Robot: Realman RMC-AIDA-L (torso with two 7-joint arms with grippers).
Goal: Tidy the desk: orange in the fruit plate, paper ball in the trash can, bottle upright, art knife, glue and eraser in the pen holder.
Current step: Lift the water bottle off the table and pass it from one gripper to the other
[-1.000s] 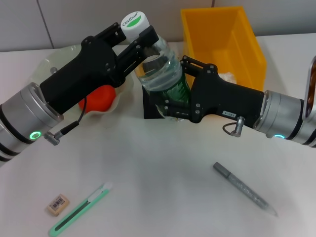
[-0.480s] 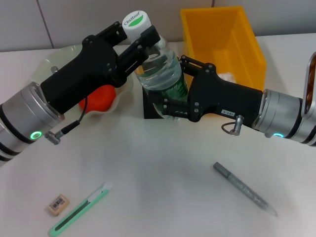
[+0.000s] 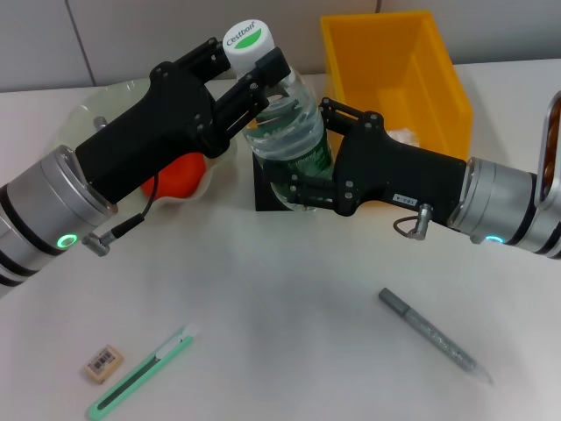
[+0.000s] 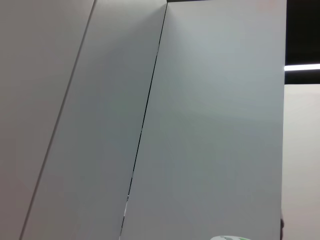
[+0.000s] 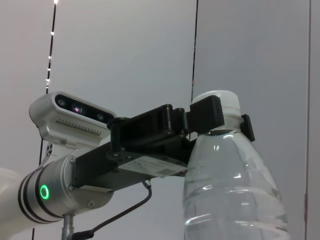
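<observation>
We see the bottle [image 3: 285,132] at the back middle of the white table [image 3: 289,289], tilted only slightly with its white-and-green cap [image 3: 246,41] up and leaning toward the robot's left. Its lower body sits in front of the black pen holder [image 3: 261,189]. The left gripper [image 3: 260,68] pinches the neck just under the cap; in the right wrist view its black fingers [image 5: 206,114] clamp either side of the neck. The right gripper [image 3: 302,180] grips the bottle's lower part at the green label [image 3: 308,165], fingers wrapped around it.

Behind the left arm, the orange [image 3: 173,175] rests in the pale fruit plate [image 3: 114,96]. To the robot's right of the bottle stands the yellow trash can [image 3: 394,66], with the white paper ball [image 3: 404,137] showing inside it by the right arm.

On the near part of the table, well apart from the grippers, the eraser [image 3: 104,363] lies just beside the green art knife [image 3: 140,374] at the near left. The grey glue stick lies alone at the near right.
</observation>
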